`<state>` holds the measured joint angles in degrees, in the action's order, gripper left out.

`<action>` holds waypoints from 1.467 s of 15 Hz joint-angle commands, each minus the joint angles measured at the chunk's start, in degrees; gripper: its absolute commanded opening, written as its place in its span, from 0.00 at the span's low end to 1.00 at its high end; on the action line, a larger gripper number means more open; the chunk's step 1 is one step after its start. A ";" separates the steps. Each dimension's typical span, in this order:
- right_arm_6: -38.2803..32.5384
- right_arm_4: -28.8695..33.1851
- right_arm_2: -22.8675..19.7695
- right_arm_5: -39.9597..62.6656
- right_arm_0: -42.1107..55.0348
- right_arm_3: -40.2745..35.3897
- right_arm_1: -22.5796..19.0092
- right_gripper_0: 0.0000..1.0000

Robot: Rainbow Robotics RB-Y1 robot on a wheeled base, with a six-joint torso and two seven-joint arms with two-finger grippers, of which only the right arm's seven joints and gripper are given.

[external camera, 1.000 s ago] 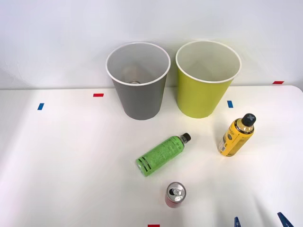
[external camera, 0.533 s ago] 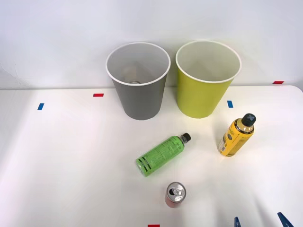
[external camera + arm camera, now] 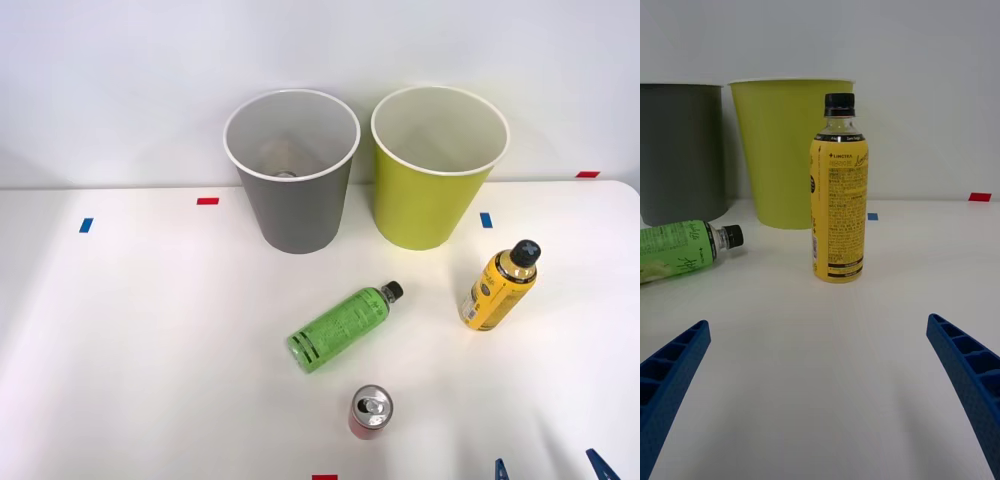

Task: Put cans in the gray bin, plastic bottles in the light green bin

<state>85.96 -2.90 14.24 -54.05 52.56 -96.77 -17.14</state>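
1. The tabletop [image 3: 150, 340] is white, smooth and matt.
2. The can [image 3: 371, 411] has a shiny silver metal top.
3. The green bottle [image 3: 340, 327] and yellow bottle [image 3: 839, 210] look like glossy plastic with printed labels.
4. The gray bin [image 3: 295, 200] and light green bin [image 3: 425, 195] are matt and smooth.
5. The pincer [image 3: 820, 390] has ribbed blue fingers [image 3: 970, 375].

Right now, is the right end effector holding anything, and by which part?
Nothing is held. The right end effector is open, its fingers spread wide and bare, with the yellow bottle standing upright ahead of it, untouched.
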 commanded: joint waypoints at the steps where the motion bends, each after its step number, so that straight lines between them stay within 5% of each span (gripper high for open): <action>1: 0.00 0.00 0.00 0.00 0.00 0.00 0.00 1.00; 22: 0.00 0.00 0.00 0.00 0.00 0.00 0.00 1.00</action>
<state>85.96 -2.90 14.24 -54.05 52.56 -96.77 -17.14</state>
